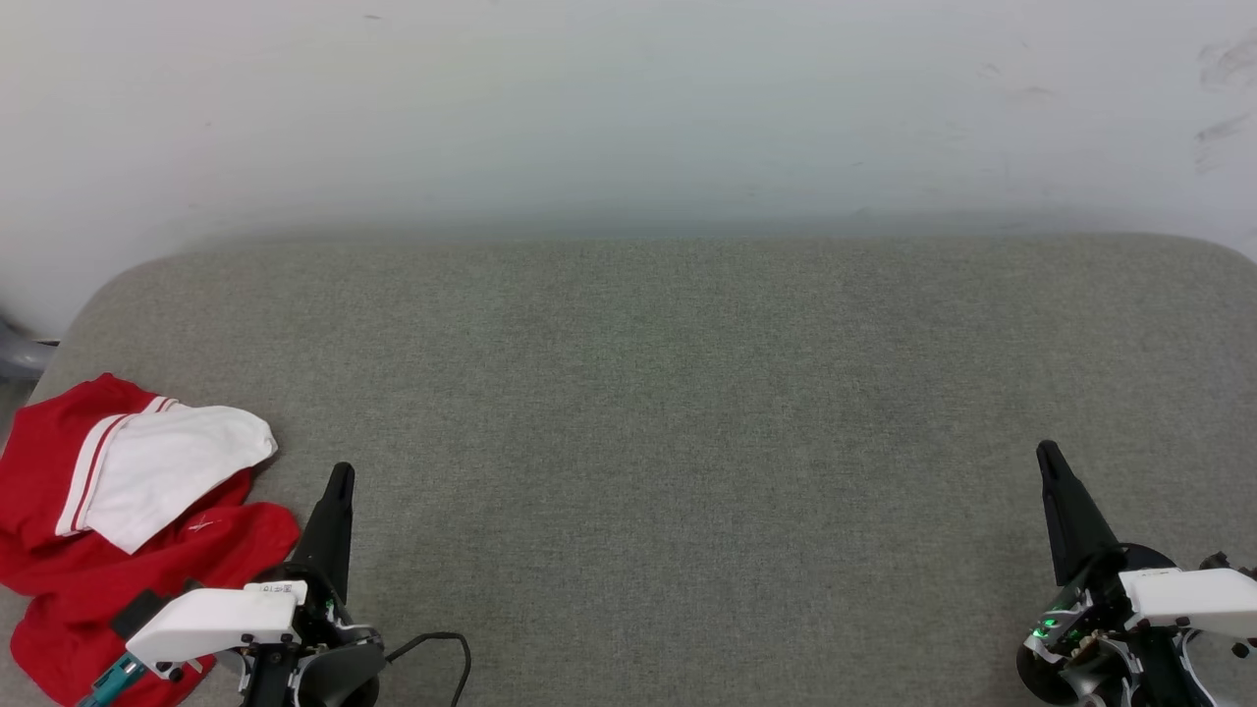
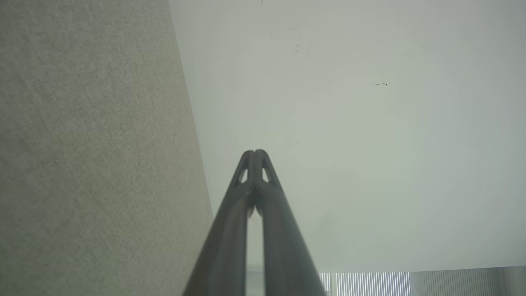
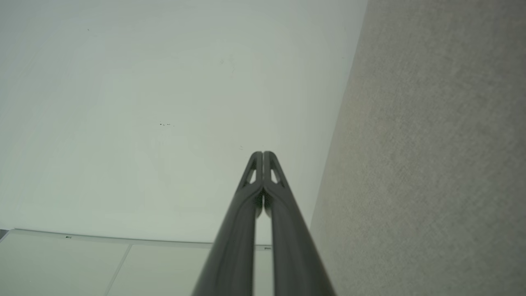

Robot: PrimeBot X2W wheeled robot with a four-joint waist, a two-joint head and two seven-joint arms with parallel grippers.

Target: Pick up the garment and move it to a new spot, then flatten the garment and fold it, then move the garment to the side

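Note:
The garment [image 1: 69,550], bright red with a white sleeve and red-white striped trim, lies crumpled at the front left corner of the grey padded surface [image 1: 648,412]. My left gripper [image 1: 341,473] stands just to its right, shut and empty, its tips meeting in the left wrist view [image 2: 255,153]. Far across at the lower right, my right gripper [image 1: 1047,450] is also shut with nothing in it, fingertips pressed together in the right wrist view [image 3: 262,153]. Neither gripper touches the cloth. Any lettering is hidden in the folds.
A white wall [image 1: 628,108] rises behind the grey surface's rounded far edge. A black cable [image 1: 437,643] loops by the left wrist. A grey object [image 1: 20,353] shows at the left edge beyond the surface.

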